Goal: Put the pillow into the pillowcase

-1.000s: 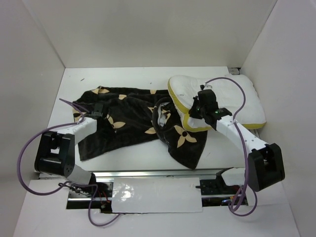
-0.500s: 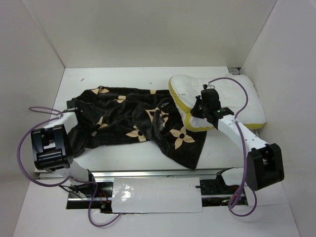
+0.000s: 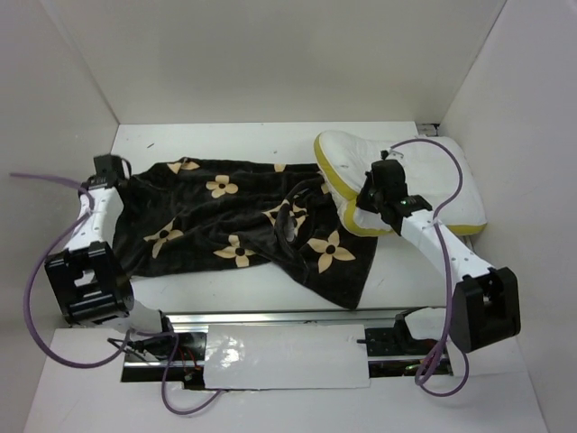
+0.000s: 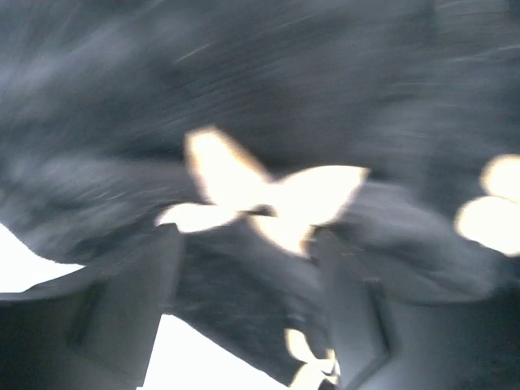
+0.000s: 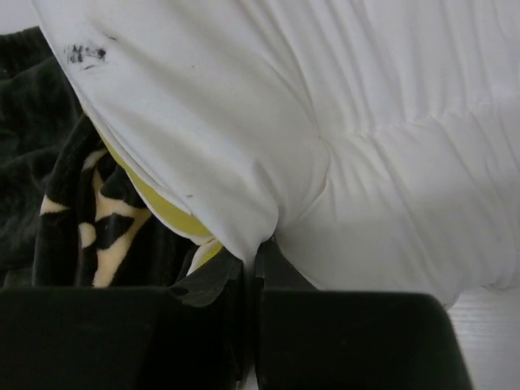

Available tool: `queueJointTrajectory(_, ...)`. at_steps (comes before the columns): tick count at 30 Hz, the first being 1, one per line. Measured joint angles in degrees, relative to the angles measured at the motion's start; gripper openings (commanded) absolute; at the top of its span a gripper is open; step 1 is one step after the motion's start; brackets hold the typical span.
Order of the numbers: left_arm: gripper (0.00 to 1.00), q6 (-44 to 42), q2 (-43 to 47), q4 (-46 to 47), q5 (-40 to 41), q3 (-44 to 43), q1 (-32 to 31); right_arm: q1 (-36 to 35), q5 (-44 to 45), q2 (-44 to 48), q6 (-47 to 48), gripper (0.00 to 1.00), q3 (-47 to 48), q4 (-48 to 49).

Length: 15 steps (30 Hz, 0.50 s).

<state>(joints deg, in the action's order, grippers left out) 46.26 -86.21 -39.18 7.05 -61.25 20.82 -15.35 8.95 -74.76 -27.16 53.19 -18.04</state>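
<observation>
The black-brown pillowcase with tan flowers lies spread across the left and middle of the table. Its right end is bunched against the pillow. The white pillow with yellow piping rests at the right, its left end overlapping the pillowcase. My left gripper is at the pillowcase's far left corner. In the blurred left wrist view that gripper stands open over the pillowcase. My right gripper is shut on a fold of the pillow's near edge. Its jaws pinch the pillow beside the yellow seam.
White walls close in the table at the left, back and right. A metal rail runs along the near edge between the arm bases. Purple cables loop off both arms.
My left arm has swung left and back to the pillowcase's far left corner and its jaws have opened. The pillowcase now lies flatter. The right gripper keeps its hold and has shifted slightly right.
</observation>
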Motion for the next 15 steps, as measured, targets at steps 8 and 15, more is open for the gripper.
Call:
queueJointTrajectory(8,0.87,-6.4,-8.2,2.0,3.4,-23.3,-11.1,-0.4,1.6,6.3,4.0,0.0,0.0,1.0)
queueJointTrajectory(15,0.78,-10.3,-27.5,1.2,4.2,-31.8,-15.3,-0.9,2.1,5.7,5.4,0.0,-0.3,1.5)
